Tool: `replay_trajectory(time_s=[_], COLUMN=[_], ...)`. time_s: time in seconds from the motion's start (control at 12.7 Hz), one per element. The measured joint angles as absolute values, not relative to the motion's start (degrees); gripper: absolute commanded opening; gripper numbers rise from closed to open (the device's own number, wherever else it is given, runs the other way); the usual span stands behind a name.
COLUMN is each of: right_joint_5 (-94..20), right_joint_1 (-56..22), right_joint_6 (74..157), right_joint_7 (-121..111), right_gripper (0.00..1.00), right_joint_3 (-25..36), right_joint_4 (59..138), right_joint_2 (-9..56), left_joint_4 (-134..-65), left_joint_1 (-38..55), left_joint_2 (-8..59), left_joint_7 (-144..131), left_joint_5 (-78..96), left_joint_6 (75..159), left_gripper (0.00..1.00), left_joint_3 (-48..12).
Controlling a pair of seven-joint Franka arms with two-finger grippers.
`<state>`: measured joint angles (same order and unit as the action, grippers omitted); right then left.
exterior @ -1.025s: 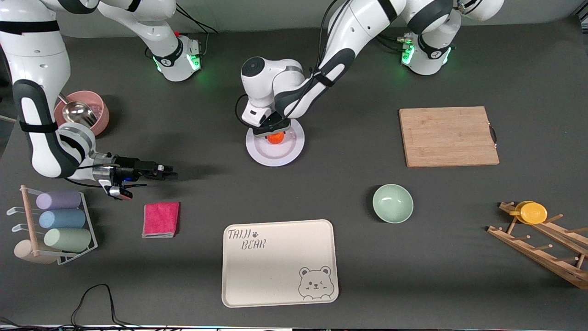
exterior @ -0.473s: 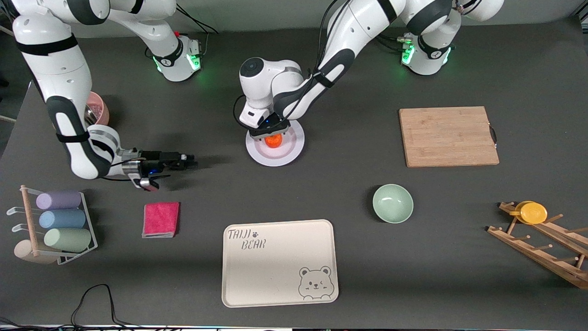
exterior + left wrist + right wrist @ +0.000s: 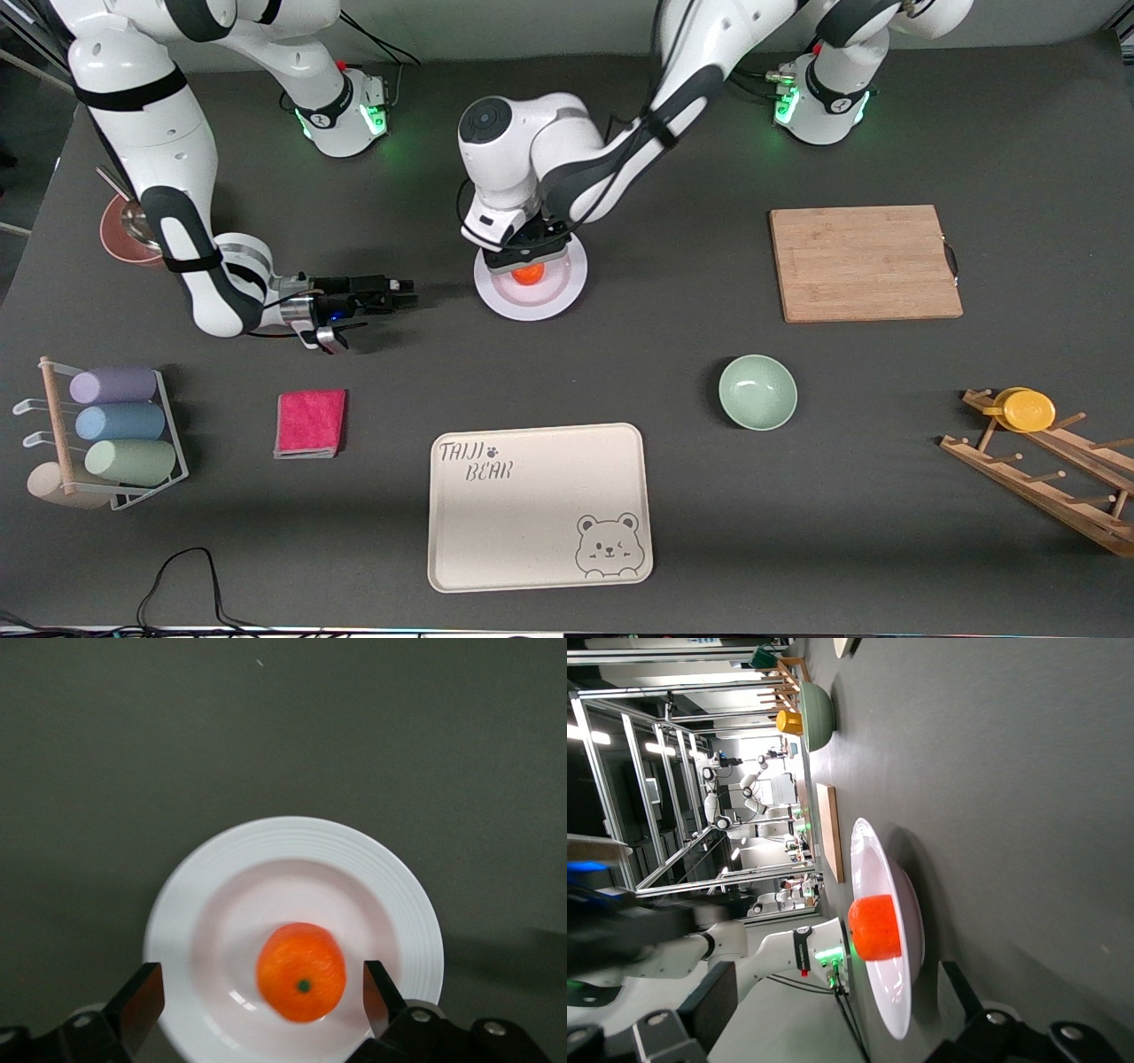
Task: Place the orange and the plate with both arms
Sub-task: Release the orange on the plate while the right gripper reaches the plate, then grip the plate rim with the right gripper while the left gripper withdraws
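The white plate [image 3: 524,306] lies mid-table, toward the robots' bases, with the orange [image 3: 529,274] resting in its well. My left gripper [image 3: 526,252] hangs well above the plate, open. In the left wrist view the orange [image 3: 301,972] lies free between the spread fingers [image 3: 142,997] of the left gripper [image 3: 260,990], touching neither, on the plate [image 3: 292,828]. My right gripper [image 3: 403,296] is low over the table beside the plate, toward the right arm's end, open and pointing at it. The right wrist view shows the plate [image 3: 873,846] edge-on, the orange [image 3: 875,928] on it and the right gripper [image 3: 837,992] short of its rim.
A cream bear-printed tray [image 3: 539,505] lies nearer the front camera. A green bowl [image 3: 757,392], a wooden cutting board [image 3: 864,263] and a wooden rack with a yellow cup [image 3: 1028,409] are toward the left arm's end. A pink cloth [image 3: 310,423], a cup rack [image 3: 106,434] and a pink bowl [image 3: 124,239] are toward the right arm's end.
The left gripper has opened and let go of the orange, which now rests on the plate. The right gripper has travelled across the table toward the plate.
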<state>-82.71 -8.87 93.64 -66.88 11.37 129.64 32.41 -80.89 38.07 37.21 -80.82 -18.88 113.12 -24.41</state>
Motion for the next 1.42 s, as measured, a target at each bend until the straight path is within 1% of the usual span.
replay_trajectory(time_s=[0.24, 0.39, 0.63, 0.95, 1.03, 1.18, 1.26, 1.42], right_joint_5=[-89.1, -92.6, -96.3, -99.6, -100.7, -102.6, -103.0, -103.6], right_joint_1=[-13.2, -16.0, -18.9, -20.1, -20.5, -21.6, -22.1, -23.0], right_joint_6=[94.1, 94.5, 94.7, 94.3, 94.3, 94.5, 94.7, 95.0], right_joint_7=[-70.5, -74.0, -78.9, -80.9, -80.9, -81.0, -81.3, -81.9], right_gripper=[1.0, 1.0, 1.0, 0.99, 0.98, 0.95, 0.9, 0.78], right_joint_3=[11.4, 11.4, 11.4, 11.4, 11.5, 11.5, 11.5, 11.5], right_joint_4=[131.0, 131.4, 131.6, 132.2, 132.4, 132.6, 132.6, 132.6], right_joint_2=[33.0, 33.7, 35.6, 36.5, 36.5, 36.5, 36.6, 36.7], left_joint_4=[-81.3, -83.1, -85.6, -86.5, -86.6, -86.7, -86.8, -86.8], left_joint_1=[30.1, 22.1, 9.5, -6.4, -9.7, -13.5, -13.5, -11.5], left_joint_2=[26.0, 18.9, 11.2, 4.8, 3.9, 3.2, 3.2, 3.1], left_joint_7=[-69.1, -60.7, -47.7, -29.2, -25.2, -20.2, -18.5, -14.7], left_joint_5=[-9.8, -6.1, -3.4, -0.3, 0.1, 0.4, 0.6, 1.3], left_joint_6=[102.7, 97.6, 91.2, 85.9, 85.2, 85.1, 85.2, 85.6], left_gripper=[1.0, 1.0, 1.0, 1.0, 1.0, 1.0, 1.0, 1.0], left_joint_3=[-24.4, -24.3, -24.1, -23.8, -23.8, -23.4, -22.1, -16.7])
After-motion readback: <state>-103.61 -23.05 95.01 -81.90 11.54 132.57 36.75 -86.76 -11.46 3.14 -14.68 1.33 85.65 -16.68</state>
